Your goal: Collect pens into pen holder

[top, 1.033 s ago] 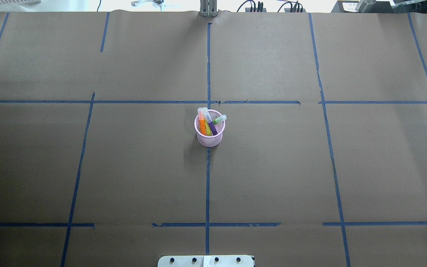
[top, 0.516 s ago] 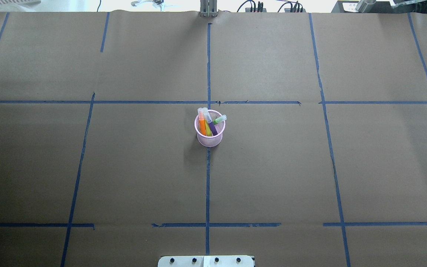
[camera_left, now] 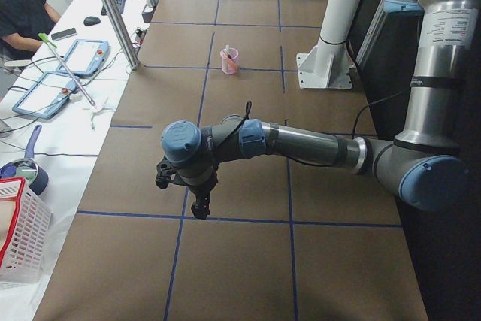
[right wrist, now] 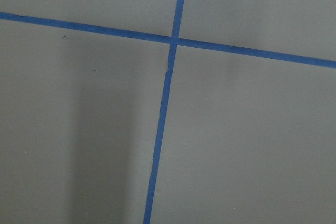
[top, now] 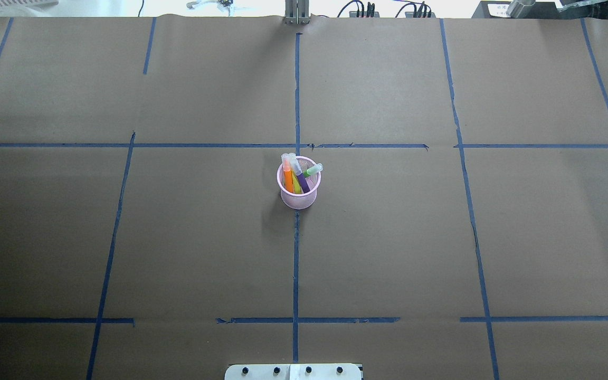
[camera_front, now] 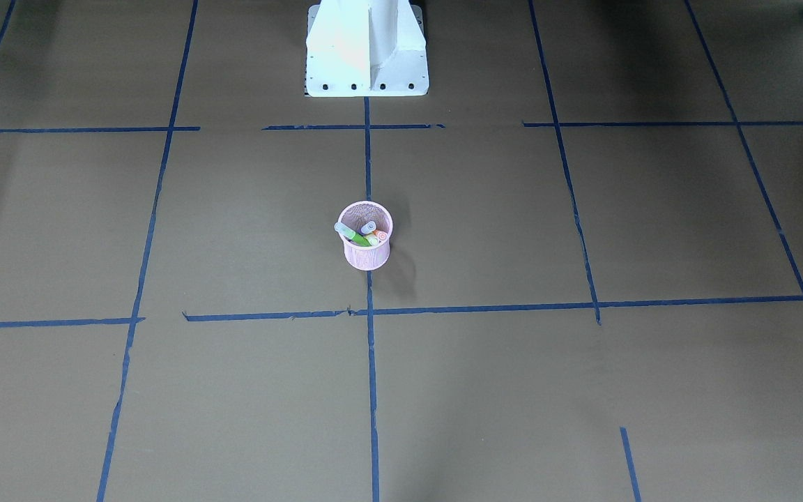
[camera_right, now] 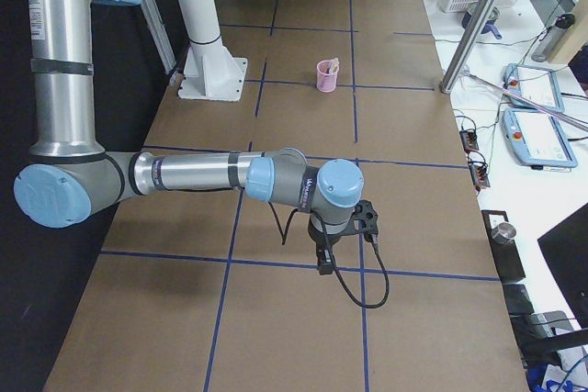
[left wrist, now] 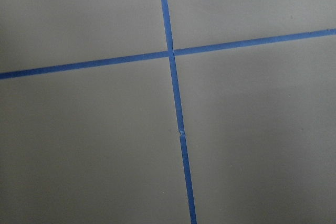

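Note:
The pink mesh pen holder point(top: 298, 199) stands upright at the table's centre on the blue tape line. It also shows in the front view point(camera_front: 366, 256) and both side views point(camera_left: 230, 63) point(camera_right: 326, 77). Inside it stand an orange pen point(top: 287, 177), a purple pen point(top: 302, 180), a yellow pen point(top: 295, 185) and a green pen point(top: 313, 169) that leans over the rim. My left gripper point(camera_left: 201, 204) and right gripper point(camera_right: 323, 259) hang over bare table far from the cup. They show only in the side views, and both are open.
The white robot base point(camera_front: 366, 49) sits at the table's near edge. Blue tape lines point(top: 296, 95) cross the brown paper. Beside the table are a metal post point(camera_left: 113, 13), tablets point(camera_left: 83, 54), a white basket point(camera_left: 19, 238) and a seated person point(camera_left: 22, 5).

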